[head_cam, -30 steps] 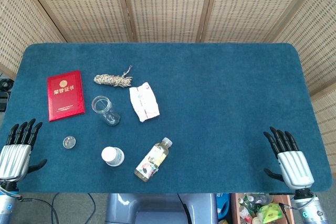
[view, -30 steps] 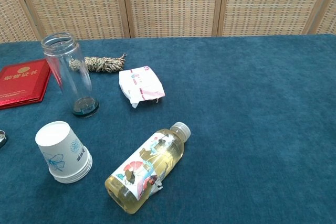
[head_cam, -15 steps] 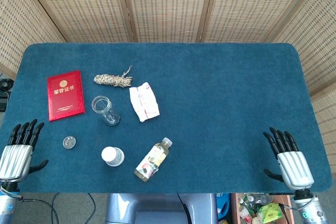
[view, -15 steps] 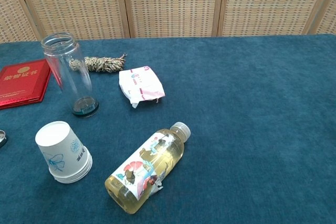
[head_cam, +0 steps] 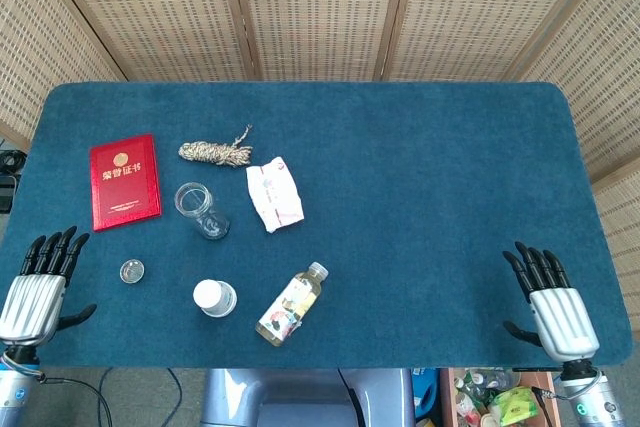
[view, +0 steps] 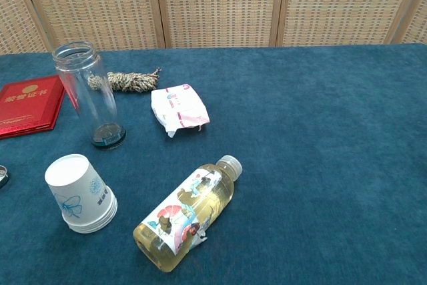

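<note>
My left hand (head_cam: 38,287) hovers at the table's front left corner, fingers spread and holding nothing; a small round lid (head_cam: 131,270) lies nearest to it. At the front right edge my right hand (head_cam: 552,305) is likewise open and empty, far from every object. A plastic bottle (head_cam: 291,304) (view: 187,213) of yellow drink lies on its side near the front. Beside it stands an upturned stack of paper cups (head_cam: 215,298) (view: 79,193). A clear glass jar (head_cam: 201,210) (view: 90,95) stands upright without a lid. Neither hand shows in the chest view.
A red certificate booklet (head_cam: 125,181) (view: 28,106) lies at the left. A coil of rope (head_cam: 217,151) (view: 130,81) and a white packet (head_cam: 274,193) (view: 178,109) lie behind the jar. The blue cloth table (head_cam: 430,187) is backed by woven screens.
My left hand has drifted slightly to the right. The right hand and all objects stay put.
</note>
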Motion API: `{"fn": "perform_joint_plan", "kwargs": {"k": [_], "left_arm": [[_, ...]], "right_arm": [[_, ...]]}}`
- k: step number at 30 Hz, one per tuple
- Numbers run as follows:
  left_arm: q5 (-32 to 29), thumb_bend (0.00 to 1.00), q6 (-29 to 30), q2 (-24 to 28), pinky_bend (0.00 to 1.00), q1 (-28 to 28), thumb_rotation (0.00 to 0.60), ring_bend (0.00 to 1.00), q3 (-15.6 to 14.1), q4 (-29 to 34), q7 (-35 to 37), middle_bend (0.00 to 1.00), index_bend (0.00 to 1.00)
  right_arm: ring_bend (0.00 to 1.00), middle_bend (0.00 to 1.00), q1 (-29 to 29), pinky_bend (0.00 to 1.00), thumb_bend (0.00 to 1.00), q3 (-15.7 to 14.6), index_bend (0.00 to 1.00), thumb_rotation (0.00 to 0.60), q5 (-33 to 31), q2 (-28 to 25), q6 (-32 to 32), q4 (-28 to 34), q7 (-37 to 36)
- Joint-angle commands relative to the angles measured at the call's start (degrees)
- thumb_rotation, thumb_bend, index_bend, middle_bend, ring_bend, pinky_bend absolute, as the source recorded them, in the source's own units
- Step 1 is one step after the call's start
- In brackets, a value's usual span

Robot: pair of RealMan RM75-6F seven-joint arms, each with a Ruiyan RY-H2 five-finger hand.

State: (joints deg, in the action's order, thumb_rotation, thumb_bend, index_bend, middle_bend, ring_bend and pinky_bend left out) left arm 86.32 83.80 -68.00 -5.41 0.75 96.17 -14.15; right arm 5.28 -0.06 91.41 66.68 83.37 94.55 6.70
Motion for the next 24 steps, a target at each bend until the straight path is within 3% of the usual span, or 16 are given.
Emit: {"fn": "perform_joint_plan", "kwargs": {"k": [1, 6, 17, 24], "left_arm": [[0.9, 0.09, -1.3, 1.6, 0.0, -0.9, 0.6, 0.0, -0.1, -0.1, 2.9, 0.0, 0.0], [1.6, 0.09, -5.3, 4.8, 0.0, -3.2, 0.6, 0.0, -0.4, -0.6, 6.7, 0.0, 0.0], [-1.3, 0.09, -16.6, 8.0, 0.0, -9.0, 0.6, 0.0, -0.1, -4.1, 10.0, 0.0, 0.17], [-3.8, 0.13, -21.8, 7.3, 0.0, -11.9, 0.6, 0.0, 0.4, -6.9, 9.7, 0.0, 0.26]], "right_arm": [[0.0, 0.0, 0.0, 0.0, 0.0, 0.1, 0.05, 0.6, 0.0, -0.1, 0.1, 0.0, -0.1], [0.0, 0.0, 0.0, 0.0, 0.0, 0.0, 0.05, 0.6, 0.0, 0.0, 0.0, -0.1, 0.0], [0.0, 0.0, 0.0, 0.0, 0.0, 0.2, 0.05, 0.6, -0.3, 0.0, 0.0, -0.1, -0.2], [0.0, 0.0, 0.0, 0.0, 0.0, 0.2, 0.05, 0.6, -0.2, 0.1, 0.0, -0.3, -0.1]]}}
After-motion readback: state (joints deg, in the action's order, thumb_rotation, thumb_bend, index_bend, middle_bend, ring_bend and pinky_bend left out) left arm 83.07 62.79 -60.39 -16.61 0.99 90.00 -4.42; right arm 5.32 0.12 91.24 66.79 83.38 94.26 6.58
